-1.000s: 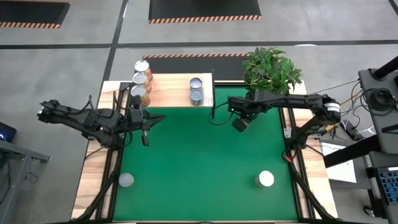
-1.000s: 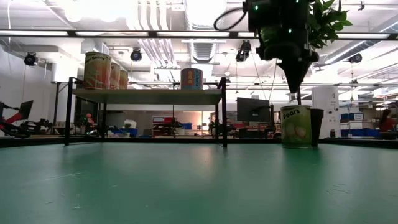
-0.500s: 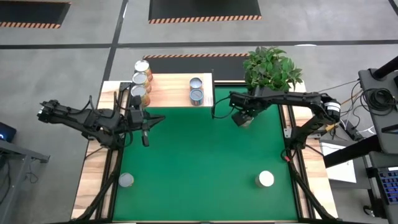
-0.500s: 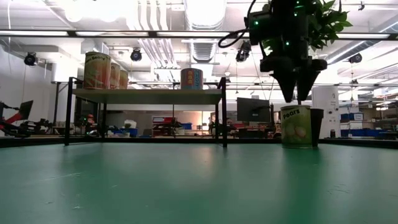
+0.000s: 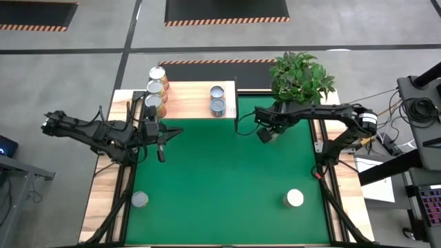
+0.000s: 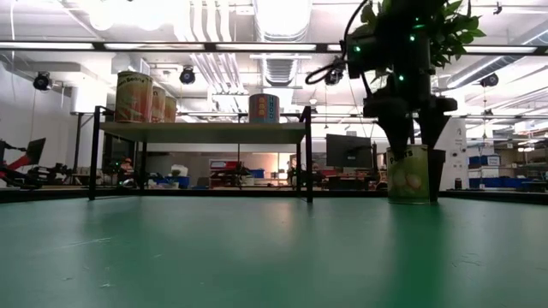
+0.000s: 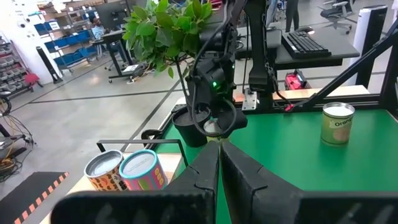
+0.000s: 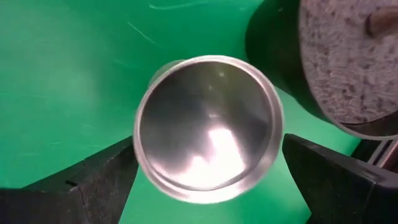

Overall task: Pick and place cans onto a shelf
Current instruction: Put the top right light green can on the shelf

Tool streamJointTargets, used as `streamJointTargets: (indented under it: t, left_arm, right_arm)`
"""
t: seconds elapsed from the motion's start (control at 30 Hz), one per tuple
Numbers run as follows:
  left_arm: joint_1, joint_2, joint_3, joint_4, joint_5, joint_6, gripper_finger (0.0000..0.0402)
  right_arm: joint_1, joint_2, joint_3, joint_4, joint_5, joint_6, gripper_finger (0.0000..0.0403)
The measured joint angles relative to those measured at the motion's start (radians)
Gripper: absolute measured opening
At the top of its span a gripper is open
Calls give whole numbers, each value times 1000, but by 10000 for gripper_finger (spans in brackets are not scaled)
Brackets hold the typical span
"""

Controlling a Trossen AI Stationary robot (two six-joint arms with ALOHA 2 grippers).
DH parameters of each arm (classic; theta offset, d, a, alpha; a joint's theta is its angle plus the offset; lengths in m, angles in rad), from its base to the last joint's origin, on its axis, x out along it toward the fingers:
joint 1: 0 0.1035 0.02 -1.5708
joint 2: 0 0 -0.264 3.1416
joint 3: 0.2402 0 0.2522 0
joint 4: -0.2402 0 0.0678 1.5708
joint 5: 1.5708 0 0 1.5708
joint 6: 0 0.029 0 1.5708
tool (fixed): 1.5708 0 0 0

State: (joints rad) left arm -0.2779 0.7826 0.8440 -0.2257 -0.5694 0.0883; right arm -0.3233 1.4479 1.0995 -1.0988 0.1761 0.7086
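- Leftmost, the left gripper (image 5: pixel 162 135) waits just off the shelf (image 5: pixel 189 100), fingers together, idle while the other arm works.
- Five cans already stand on that shelf.
- Right of the shelf, the right gripper (image 6: pixel 409 128) hangs over the green-labelled can (image 6: pixel 408 174) beside the plant pot (image 8: pixel 348 59), fingers (image 8: pixel 93 180) apart, straddling its top, likely for a grasp.

R end effector (image 6: pixel 408 141) spread (L idle)

Five cans (image 5: pixel 157 89) stand upright on the shelf (image 5: pixel 189 100) (three more on the mat).
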Motion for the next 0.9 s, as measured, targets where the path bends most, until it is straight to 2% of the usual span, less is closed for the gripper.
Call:
streamJointTargets:
  t: [0.23, 0.53, 0.67, 0.8, 0.9]
  left_arm:
    - [0, 0, 0, 0, 0, 0, 0]
    - [0, 1, 0, 1, -1, 0, 0]
    - [0, 1, 0, 1, -1, 0, 0]
    - [0, 1, 0, 1, -1, 1, 0]
    - [0, 1, 0, 1, -1, 7, 0]
  right_arm:
    - [2, 1, -48, 72, 0, -13, 374]
    - [5, 1, -37, 83, -1, -40, 285]
    - [20, 0, -20, 82, -8, -46, 286]
    - [50, 0, 24, 54, -89, -59, 309]
    - [93, 0, 77, 15, -139, -71, 312]
